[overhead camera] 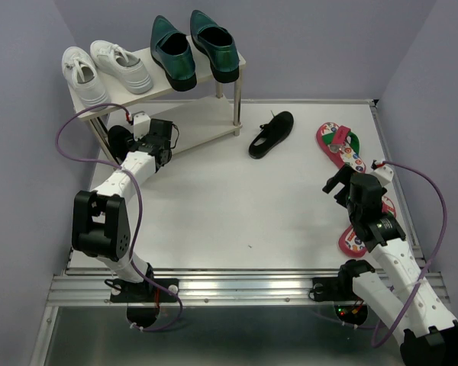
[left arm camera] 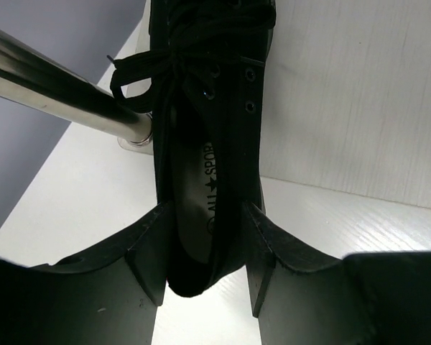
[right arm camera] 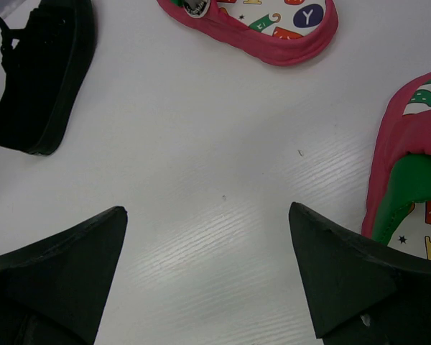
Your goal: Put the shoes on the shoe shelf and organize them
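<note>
- The right tool (right arm camera: 208, 212) hung spread and empty over the bare desk (overhead camera: 214, 198), well to the right of the shoe shelf (overhead camera: 202, 120) and on its near side.
- The near flip-flop (overhead camera: 352, 241) lay partly under that arm; the far flip-flop (overhead camera: 340, 145) lay closer to the shelf, though well apart from it. Both looked light and floppy, so a pinch across the sole edge or the strap would likely serve best.
- The loose black shoe (overhead camera: 272, 134) lay on the desk just right of the shelf's leg. It looked like soft canvas on a firmer sole, best taken across the heel.
- The left tool (left arm camera: 206, 241) pinched the held black shoe (left arm camera: 215, 129) across its heel sides, at the shelf's lower board, left end, beside a metal leg. The fabric appeared to give a little.
- On the shelf's top board stood the green loafers (overhead camera: 214, 46). They were glossy, probably stiff and slippery, and sat right of the white sneakers (overhead camera: 122, 65).
</note>
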Controlling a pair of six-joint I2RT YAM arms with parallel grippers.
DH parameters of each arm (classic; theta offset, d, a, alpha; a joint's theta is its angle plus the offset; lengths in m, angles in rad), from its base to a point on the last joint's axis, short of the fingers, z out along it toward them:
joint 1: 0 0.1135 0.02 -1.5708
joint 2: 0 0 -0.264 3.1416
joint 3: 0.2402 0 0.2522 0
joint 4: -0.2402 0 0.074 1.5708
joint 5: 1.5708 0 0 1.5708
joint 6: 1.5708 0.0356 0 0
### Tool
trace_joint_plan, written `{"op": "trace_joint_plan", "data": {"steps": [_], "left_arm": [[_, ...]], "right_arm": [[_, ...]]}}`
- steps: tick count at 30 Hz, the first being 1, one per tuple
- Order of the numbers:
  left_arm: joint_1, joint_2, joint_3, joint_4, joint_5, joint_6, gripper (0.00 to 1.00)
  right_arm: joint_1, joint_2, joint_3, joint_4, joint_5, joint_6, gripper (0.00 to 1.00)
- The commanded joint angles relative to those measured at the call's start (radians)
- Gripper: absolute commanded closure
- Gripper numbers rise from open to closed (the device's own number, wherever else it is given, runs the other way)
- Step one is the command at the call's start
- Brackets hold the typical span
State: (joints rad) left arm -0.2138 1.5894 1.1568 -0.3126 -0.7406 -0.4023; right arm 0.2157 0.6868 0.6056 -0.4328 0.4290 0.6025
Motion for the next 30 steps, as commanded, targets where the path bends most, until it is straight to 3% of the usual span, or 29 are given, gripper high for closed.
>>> {"op": "trace_joint_plan", "data": {"steps": [1,11,13,14,15,16,30], "left_arm": [[0.007,0.0,0.04,-0.029,-0.045,-0.035,0.47],[0.033,0.058,0.018,-0.013,0.026,-0.076,0.48],[0.033,0.07,0.024,-0.017,0.029,-0.081,0.6],[0.033,0.07,0.026,-0.016,0.029,-0.079,0.72],[0.033,0.067,0.029,-0.017,0.029,-0.079,0.94],[0.033,0.063,0.029,-0.014,0.027,-0.076,1.0],[0.033,-0.124,-0.022,0.161,0.079,0.233,1.0]], "right_arm": [[-0.003,-0.012,0.003,0.051,0.004,-0.003,0.0],[-0.003,-0.018,0.002,0.051,0.002,-0.001,0.0],[-0.003,-0.02,0.002,0.049,0.001,-0.001,0.0],[-0.003,-0.02,0.003,0.049,0.001,-0.001,0.0],[-0.003,-0.021,0.002,0.049,0.001,-0.001,0.0],[-0.003,-0.024,0.0,0.049,0.001,-0.001,0.0],[-0.003,-0.02,0.0,0.049,0.004,-0.001,0.0]]}}
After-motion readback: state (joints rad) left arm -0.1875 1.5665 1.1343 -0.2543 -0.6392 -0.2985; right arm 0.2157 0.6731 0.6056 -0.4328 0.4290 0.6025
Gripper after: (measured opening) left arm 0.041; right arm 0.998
